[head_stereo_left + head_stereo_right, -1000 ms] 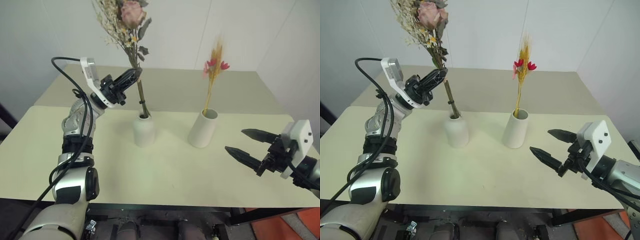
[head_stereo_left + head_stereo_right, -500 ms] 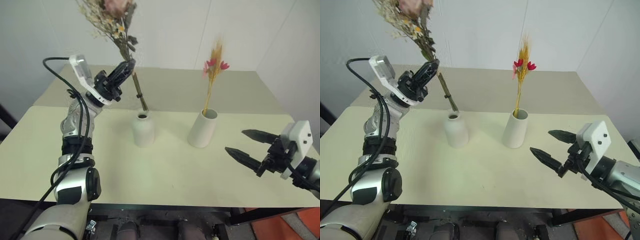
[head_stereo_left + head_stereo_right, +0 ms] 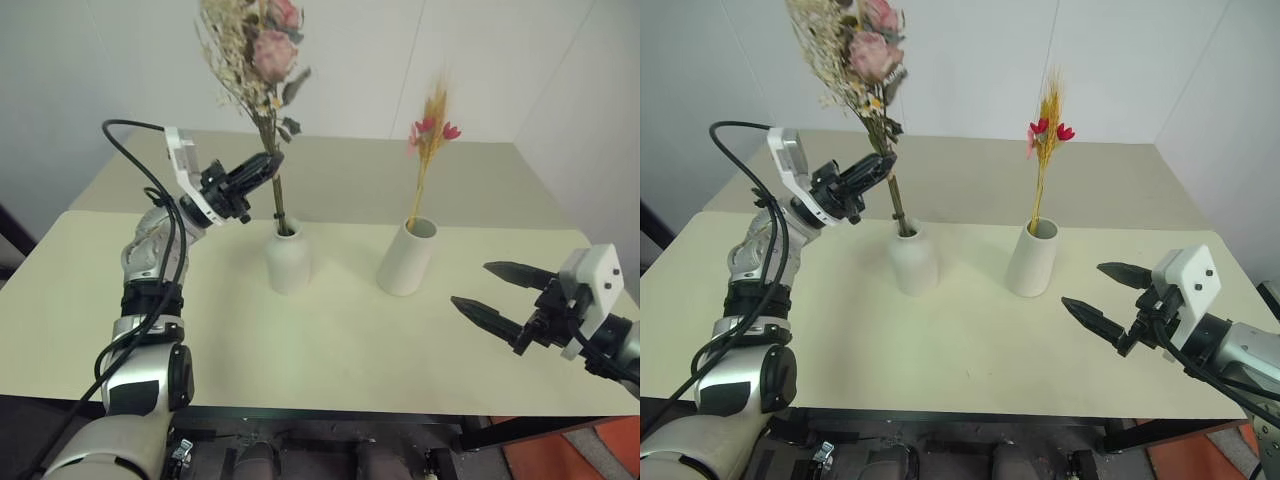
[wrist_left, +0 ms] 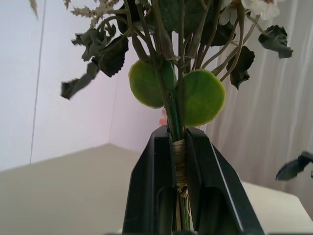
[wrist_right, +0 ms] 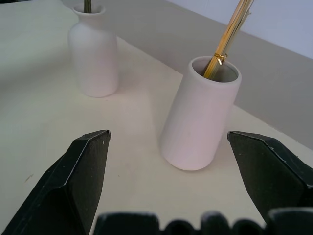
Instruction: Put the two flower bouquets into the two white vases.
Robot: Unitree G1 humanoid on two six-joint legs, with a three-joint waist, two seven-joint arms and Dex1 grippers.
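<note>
My left gripper [image 3: 266,166] is shut on the stems of the bushy bouquet [image 3: 256,52] of pink roses, cream sprigs and green leaves. That bouquet stands nearly upright, with its stem ends inside the neck of the bottle-shaped white vase [image 3: 288,260]. In the left wrist view the black fingers [image 4: 159,186] clamp the bound stems [image 4: 180,155]. The thin bouquet [image 3: 430,128] of yellow stems with pink-red blossoms stands in the tapered white vase [image 3: 405,258]. My right gripper [image 3: 471,283] hovers open over the table, right of that vase, holding nothing.
The cream table [image 3: 330,350] has a second table [image 3: 340,180] joined behind it, with a white wall beyond. A black cable [image 3: 135,125] loops above my left arm. Both vases [image 5: 94,58] [image 5: 200,122] stand close together in the right wrist view.
Half a second ago the bushy bouquet was lifted and tilted left, its stem ends just above the bottle vase's mouth. Now it is lower and more upright, stems in the neck. The right arm stayed still.
</note>
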